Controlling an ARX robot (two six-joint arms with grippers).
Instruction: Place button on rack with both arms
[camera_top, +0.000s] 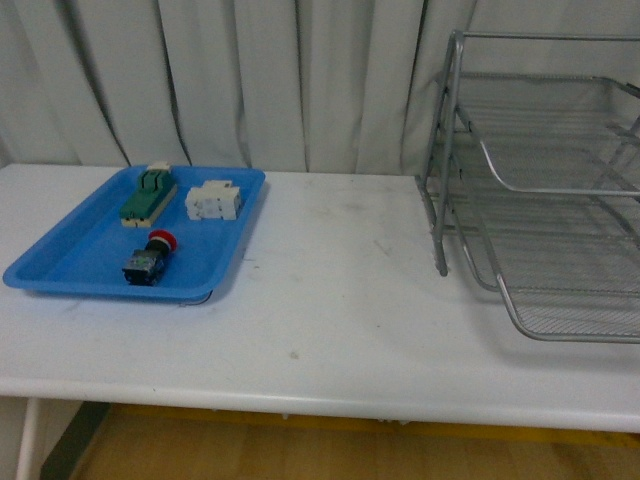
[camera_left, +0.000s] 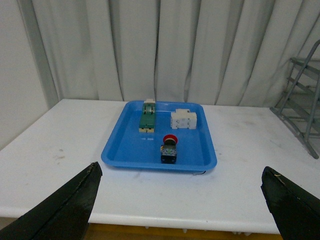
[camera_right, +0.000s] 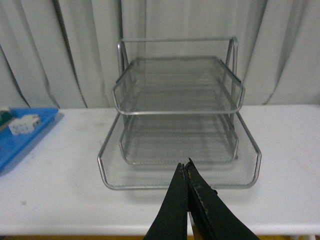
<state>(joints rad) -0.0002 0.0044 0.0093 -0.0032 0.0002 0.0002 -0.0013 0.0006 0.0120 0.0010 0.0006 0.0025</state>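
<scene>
The left gripper (camera_left: 180, 170) hangs spread wide and the right gripper (camera_right: 185, 167) is pressed shut on nothing, both before a scuffed white worktop (camera_top: 330, 300). The button (camera_top: 150, 258) lies in the blue tray (camera_top: 60, 270), well apart from the rack (camera_top: 540, 200). Pale pleated curtains (camera_top: 300, 80) hang behind.

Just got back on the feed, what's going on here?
Nothing is picked up yet. The button lies in the blue tray with a green block and a white part. The left pincer is open and empty, pointed at that tray from a way off. The right pincer is shut and empty, pointed at the rack, which holds nothing that shows.
</scene>
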